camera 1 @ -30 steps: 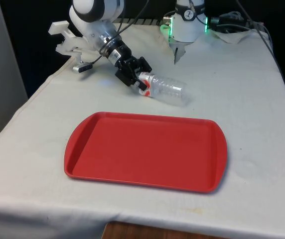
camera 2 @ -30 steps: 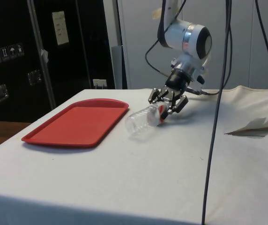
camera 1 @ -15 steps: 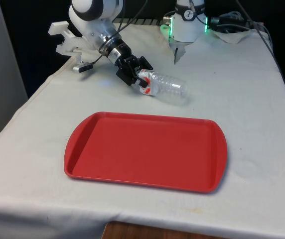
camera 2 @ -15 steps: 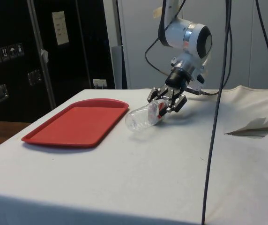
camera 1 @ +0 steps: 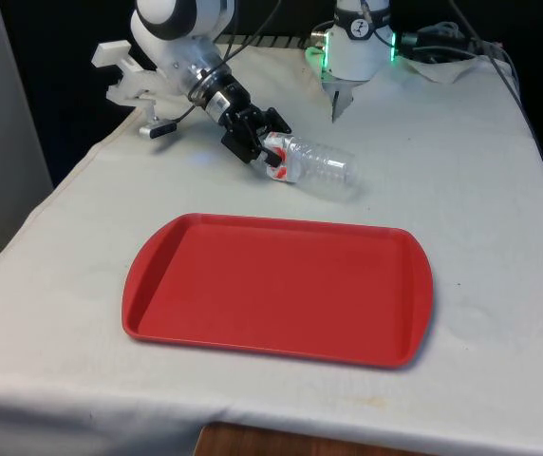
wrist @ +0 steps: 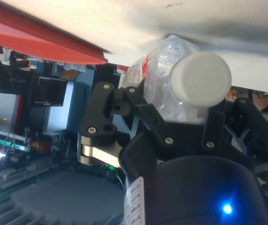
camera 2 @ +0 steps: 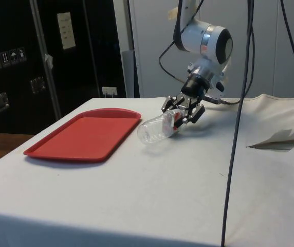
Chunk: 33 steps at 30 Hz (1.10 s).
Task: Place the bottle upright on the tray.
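Nearest to the front camera lies the flat red plastic tray [camera 1: 277, 289], bare on the white tablecloth [camera 1: 480, 190]. Just beyond its far edge, my black two-finger gripper [camera 1: 264, 152] is clamped on the neck end of the clear plastic bottle with a white cap [camera 1: 317, 168]; the bottle lies tilted, its base apparently low over the cloth. To do this lift well, I judge I should keep the squeeze firm near the cap [wrist: 200, 78], raise until the base clears the tray's rim, then rotate the wrist so the base points down before lowering.
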{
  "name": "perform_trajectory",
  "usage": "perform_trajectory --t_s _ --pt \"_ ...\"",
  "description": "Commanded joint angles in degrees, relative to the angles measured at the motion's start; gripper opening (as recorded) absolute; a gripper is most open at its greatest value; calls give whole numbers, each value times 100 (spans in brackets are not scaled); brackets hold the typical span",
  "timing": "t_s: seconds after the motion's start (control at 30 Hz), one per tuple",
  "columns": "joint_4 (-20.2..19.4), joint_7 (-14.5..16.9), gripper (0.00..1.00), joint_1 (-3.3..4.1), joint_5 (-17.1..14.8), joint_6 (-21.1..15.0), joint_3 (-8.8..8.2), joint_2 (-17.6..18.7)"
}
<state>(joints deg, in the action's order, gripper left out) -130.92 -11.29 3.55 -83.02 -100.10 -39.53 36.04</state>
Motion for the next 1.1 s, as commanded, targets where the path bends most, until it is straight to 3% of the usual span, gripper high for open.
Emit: perform_trajectory --t_s 0.0,0.13,0.17,0.2,0.23,0.5,0.53,0.57,0.77,0.8,0.83,1.07 --pt "0 -6 0 17 -6 -23 0 6" --pt "11 -57 0 63 29 -57 -46 -74" --pt "23 0 0 6 0 0 -6 0" --pt "-6 -69 0 80 40 -74 -57 -103" --pt "-23 -86 0 103 57 -92 -74 -143" --pt "-160 -160 0 172 246 -338 -86 -493" --pt "-132 -115 0 103 229 -241 -46 -441" --pt "-178 -166 0 178 264 -367 -86 -533" --pt "-252 -195 0 223 384 -544 -92 -768" --pt "-218 -143 0 155 355 -453 -52 -710" --pt "-258 -201 0 229 407 -567 -92 -796" --pt "-332 -264 0 269 573 -751 -97 -1071"
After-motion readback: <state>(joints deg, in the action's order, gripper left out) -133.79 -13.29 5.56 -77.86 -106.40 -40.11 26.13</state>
